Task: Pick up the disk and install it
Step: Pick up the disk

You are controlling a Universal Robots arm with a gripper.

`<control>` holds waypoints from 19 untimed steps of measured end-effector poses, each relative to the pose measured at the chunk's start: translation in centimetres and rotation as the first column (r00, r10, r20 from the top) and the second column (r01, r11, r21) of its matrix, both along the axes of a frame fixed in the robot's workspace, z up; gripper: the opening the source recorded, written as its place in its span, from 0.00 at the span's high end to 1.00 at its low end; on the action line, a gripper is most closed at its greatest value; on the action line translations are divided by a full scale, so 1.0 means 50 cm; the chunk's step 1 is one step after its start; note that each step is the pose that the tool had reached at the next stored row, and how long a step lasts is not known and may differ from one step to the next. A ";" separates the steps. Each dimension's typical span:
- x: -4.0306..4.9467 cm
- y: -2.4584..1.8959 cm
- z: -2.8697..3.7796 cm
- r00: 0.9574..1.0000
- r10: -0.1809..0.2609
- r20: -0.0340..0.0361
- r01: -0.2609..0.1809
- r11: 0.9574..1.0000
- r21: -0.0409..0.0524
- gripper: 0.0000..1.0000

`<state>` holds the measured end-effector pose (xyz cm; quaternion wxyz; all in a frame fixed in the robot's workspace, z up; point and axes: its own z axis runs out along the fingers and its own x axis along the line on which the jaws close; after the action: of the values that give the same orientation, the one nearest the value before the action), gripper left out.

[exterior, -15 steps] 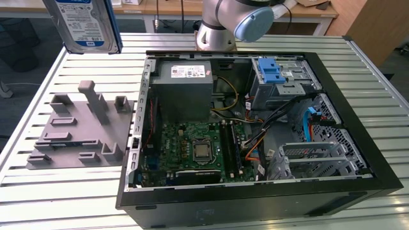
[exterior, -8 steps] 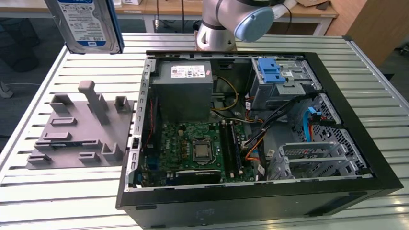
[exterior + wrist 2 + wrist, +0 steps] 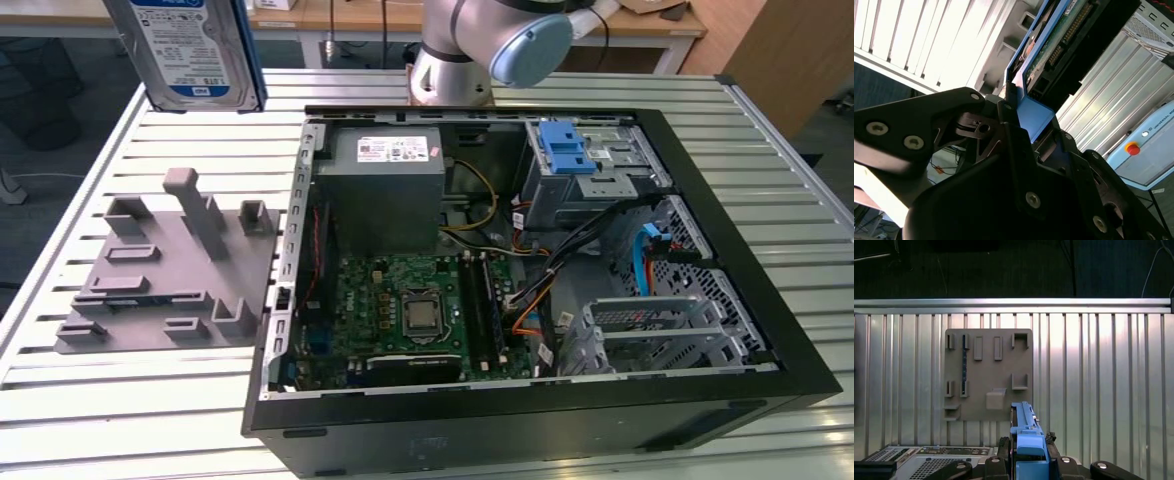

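The disk (image 3: 190, 48) hangs high above the table at the exterior view's left. It stands upright, with its blue-and-white label facing the camera and blue rails along its edges. In the first wrist view its blue-railed edge (image 3: 1024, 429) rises between the black fingers of my gripper (image 3: 1026, 452), which is shut on it. In the second wrist view the disk's underside and connector (image 3: 1064, 37) extend away from the gripper (image 3: 1021, 117), which clamps its blue rail.
An open computer case (image 3: 754, 260) lies on the slatted metal table (image 3: 747, 110). It holds a grey power supply (image 3: 387, 190), a motherboard (image 3: 414, 310) and a drive cage with a blue latch (image 3: 577, 152). A grey fixture plate (image 3: 160, 275) lies beside the case, below the disk.
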<state>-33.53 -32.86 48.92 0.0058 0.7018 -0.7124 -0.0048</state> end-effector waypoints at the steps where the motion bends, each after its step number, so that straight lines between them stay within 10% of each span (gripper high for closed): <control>1: 0.001 0.0000 0.000 1.000 0.000 0.000 0.000 1.000 0.000 0.63; 19: 0.023 0.0000 0.000 1.000 0.000 0.000 0.000 1.000 0.000 0.63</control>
<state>-32.36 -32.86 48.92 0.0058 0.7018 -0.7124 -0.0048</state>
